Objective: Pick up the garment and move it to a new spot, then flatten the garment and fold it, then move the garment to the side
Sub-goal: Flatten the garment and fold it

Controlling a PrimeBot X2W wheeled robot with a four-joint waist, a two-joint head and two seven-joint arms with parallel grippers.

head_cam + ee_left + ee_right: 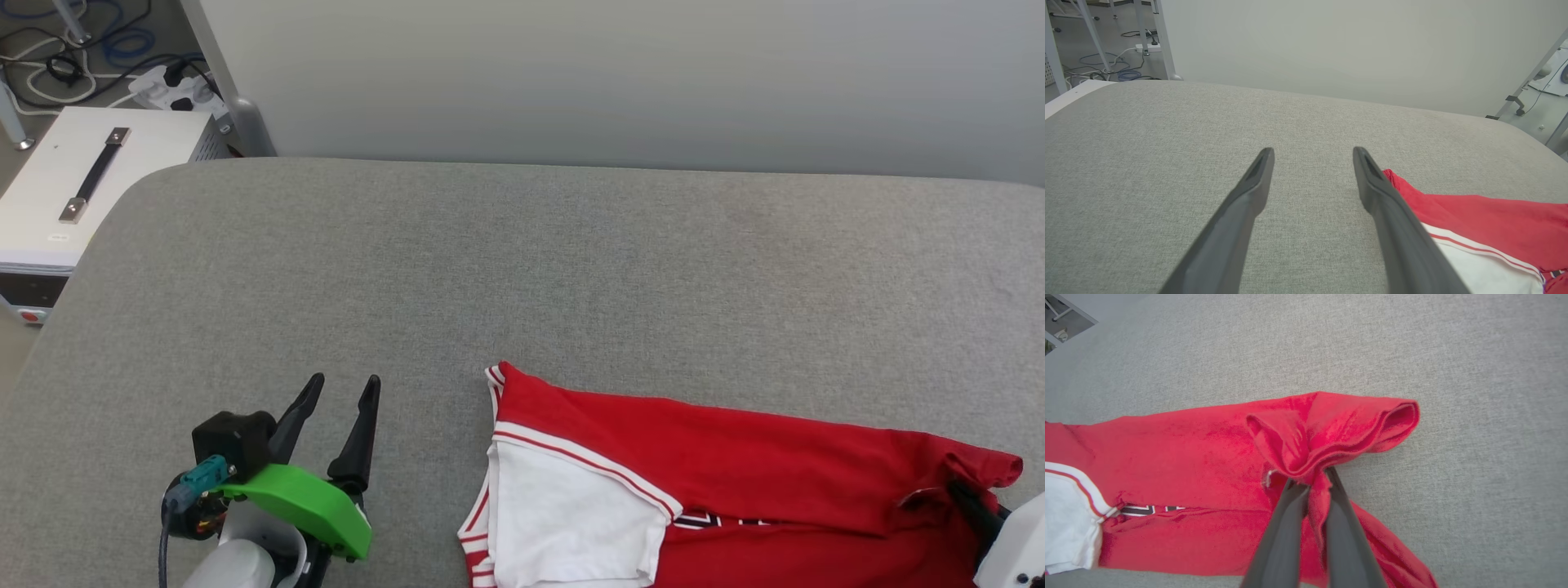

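Garment (735,465) is lying at the head view's lower right on the grey tabletop (522,269), its bottom cut off and its lettering mostly folded under. Right gripper (1310,482) is pinching a bunched red edge; left gripper (344,380) is gaping wide, empty.

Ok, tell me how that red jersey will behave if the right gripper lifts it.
Likely floppy: the jersey crumples into soft folds where the right gripper pinches it, so the rest should hang and trail. Probably light, being thin cloth. The white panel lies loose and may flap open.
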